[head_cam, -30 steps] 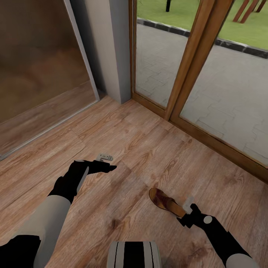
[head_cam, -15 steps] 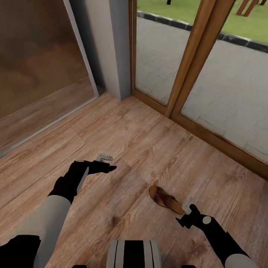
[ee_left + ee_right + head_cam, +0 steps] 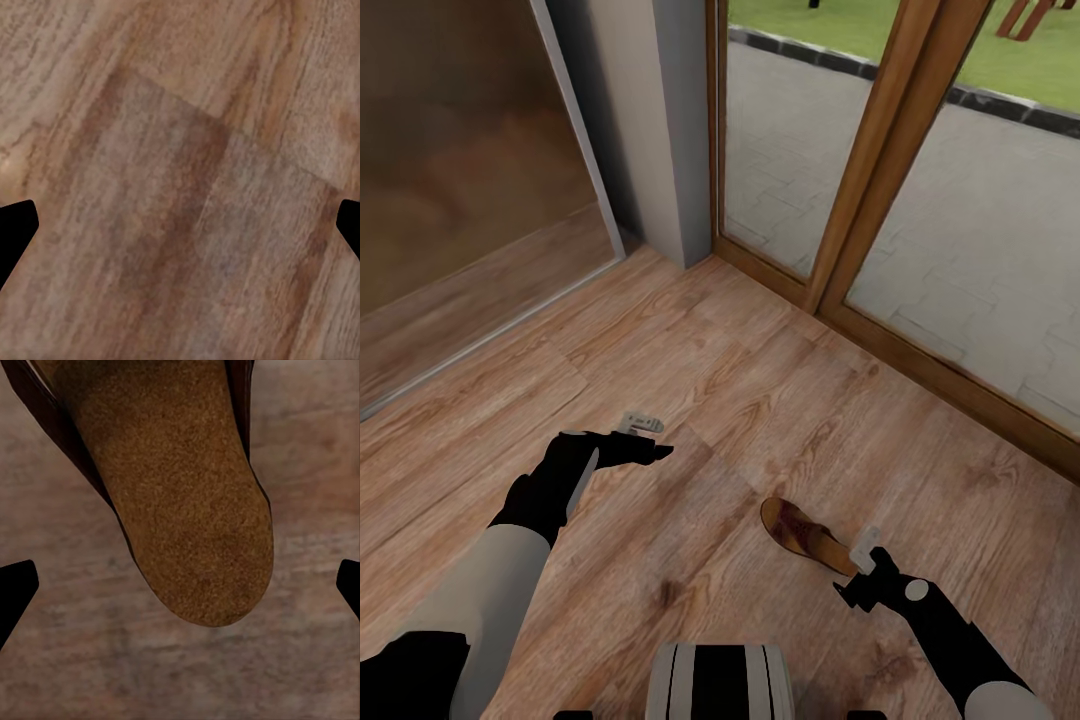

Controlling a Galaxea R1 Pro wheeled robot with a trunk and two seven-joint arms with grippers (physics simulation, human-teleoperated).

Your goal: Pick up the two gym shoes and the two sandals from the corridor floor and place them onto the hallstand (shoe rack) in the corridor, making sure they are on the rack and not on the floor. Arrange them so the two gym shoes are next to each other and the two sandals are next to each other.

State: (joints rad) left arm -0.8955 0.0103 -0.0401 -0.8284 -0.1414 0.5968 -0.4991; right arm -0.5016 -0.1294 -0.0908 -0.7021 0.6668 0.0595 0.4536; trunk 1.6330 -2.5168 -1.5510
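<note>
1. Right end effector at the heel of one sandal, fingers spread wide apart, tan heel between and ahead of them.
2. Sandal flat on the corridor floor, toe pointing away from that end effector.
3. Left end effector spread open over bare planks, well apart from the sandal.

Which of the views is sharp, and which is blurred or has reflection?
Head view: fairly sharp; the mirror-like panel at left reflects the corridor floor. Left wrist view: soft, smeared wood grain. Right wrist view: the sandal insole is grainy, the floor around it blurred.
</note>
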